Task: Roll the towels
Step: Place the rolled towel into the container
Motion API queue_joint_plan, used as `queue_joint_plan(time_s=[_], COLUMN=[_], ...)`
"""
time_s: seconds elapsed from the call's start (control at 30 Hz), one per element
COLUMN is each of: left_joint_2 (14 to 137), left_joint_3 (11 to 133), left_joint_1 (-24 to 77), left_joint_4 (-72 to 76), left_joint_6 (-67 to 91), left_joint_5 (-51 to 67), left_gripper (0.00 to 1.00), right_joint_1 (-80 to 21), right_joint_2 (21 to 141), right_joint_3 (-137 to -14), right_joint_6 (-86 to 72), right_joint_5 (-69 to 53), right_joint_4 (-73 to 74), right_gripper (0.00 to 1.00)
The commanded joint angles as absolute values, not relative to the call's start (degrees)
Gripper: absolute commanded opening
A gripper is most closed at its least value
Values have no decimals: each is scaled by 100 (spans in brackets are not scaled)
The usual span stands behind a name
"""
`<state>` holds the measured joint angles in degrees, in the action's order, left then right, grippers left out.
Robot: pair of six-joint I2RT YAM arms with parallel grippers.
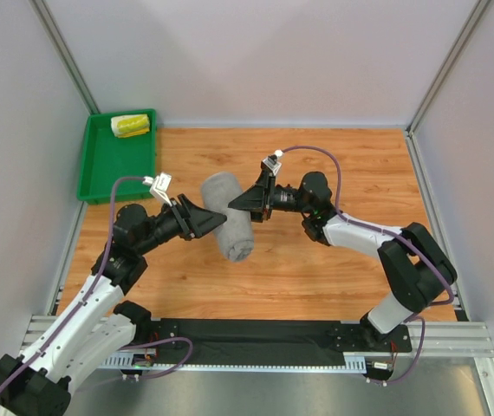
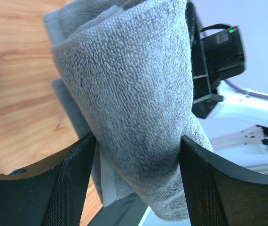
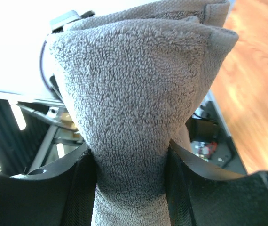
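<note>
The grey towel (image 1: 230,217) is rolled up and held above the wooden table between both arms. My left gripper (image 1: 215,217) is shut on the roll from the left; its fingers press into the terry cloth (image 2: 129,94) in the left wrist view. My right gripper (image 1: 240,204) is shut on the same roll from the right, squeezing the cloth (image 3: 134,108) to a narrow waist. The white-yellow towel (image 1: 131,126) with green-yellow print lies rolled in the green tray (image 1: 113,169) at the back left.
The wooden table (image 1: 316,269) is bounded by white walls at left, back and right. A black strip (image 1: 264,334) and metal rail run along the near edge by the arm bases.
</note>
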<state>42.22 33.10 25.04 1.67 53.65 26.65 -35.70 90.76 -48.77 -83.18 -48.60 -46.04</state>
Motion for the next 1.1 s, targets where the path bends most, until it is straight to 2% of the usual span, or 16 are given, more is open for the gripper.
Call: queue_joint_plan(time_s=[0.0, 0.13, 0.33, 0.6, 0.63, 0.67, 0.8, 0.87, 0.97, 1.07], left_joint_2=[4491, 4623, 4570, 4315, 4342, 4403, 4491, 4561, 4701, 4825], left_joint_3=[3015, 3023, 2971, 3164, 3225, 3243, 3182, 2990, 2831, 2874], left_joint_1=[2514, 2514, 2514, 2514, 2514, 2514, 2514, 2514, 2540, 2558], left_joint_4=[780, 809, 388, -1291, -1344, -1423, -1275, -751, -213, -45], left_joint_6=[5563, 5625, 5529, 4949, 4931, 4931, 5018, 5167, 5466, 5563], left_joint_5=[2654, 2786, 2760, 2267, 2311, 2338, 2495, 2767, 3041, 3181], left_gripper=[76, 76, 77, 77, 78, 89, 89, 87, 75, 41], right_joint_1=[-3893, -3990, -4078, -4113, -4122, -4122, -4148, -4157, -4166, -4175], right_joint_2=[9253, 9711, 9668, 9387, 9343, 9291, 9229, 9194, 9202, 9176], right_joint_3=[-5212, -5308, -5764, -6381, -6407, -6425, -6469, -6477, -6539, -6487], right_joint_6=[-9710, -11114, -11091, -11101, -11066, -11039, -11057, -11022, -10951, -10828], right_joint_5=[-5230, -4932, -4852, -4922, -4913, -4870, -4729, -4650, -4614, -4588], right_joint_4=[-6835, -8775, -8780, -8570, -8552, -8543, -8718, -8780, -8780, -8772], right_gripper=[0, 0, 0, 0, 0, 0, 0, 0, 0, 0])
